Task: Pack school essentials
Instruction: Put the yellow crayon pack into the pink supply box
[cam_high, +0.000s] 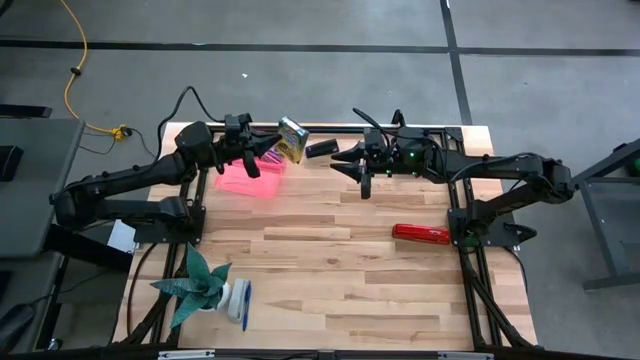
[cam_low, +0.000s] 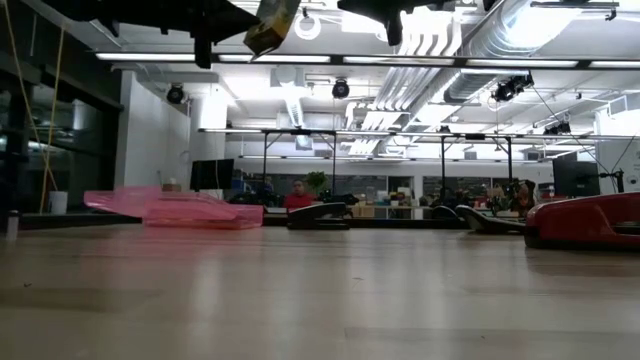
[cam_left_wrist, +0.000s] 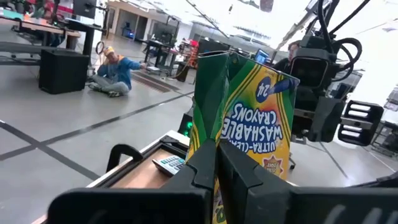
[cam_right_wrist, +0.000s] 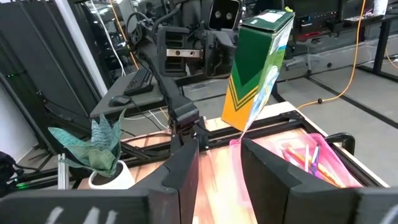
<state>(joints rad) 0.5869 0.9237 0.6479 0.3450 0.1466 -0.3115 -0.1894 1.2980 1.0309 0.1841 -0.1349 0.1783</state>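
The yellow-green crayon box (cam_high: 292, 140) hangs in the air over the table's far edge, right of the pink pouch (cam_high: 250, 176), and is held by my left gripper (cam_high: 268, 150). Its yellow front (cam_left_wrist: 258, 118) shows in the middle of the left wrist view. The right wrist view shows its green side (cam_right_wrist: 255, 68). The pink pouch (cam_right_wrist: 311, 155) lies flat on the table with thin pencils inside. My right gripper (cam_high: 355, 172) hovers open to the right of the box, touching nothing. Scissors do not show. My left gripper pinches the crayon box between its two fingers (cam_left_wrist: 199, 165) at the box's end nearest the wrist (cam_left_wrist: 214, 140). The fingers come roughly level from the table's left. The box is lifted clear (cam_low: 270, 25) and tilted, and most of it sticks out beyond the fingertips.
A long red bar (cam_high: 420, 233) lies near the table's right edge. A dark calculator (cam_high: 320, 148) sits at the far edge between the arms. A potted plant (cam_high: 200, 285) and a blue-and-white item (cam_high: 242, 300) stand at the near left. A person sits on the floor beyond (cam_left_wrist: 115, 68).
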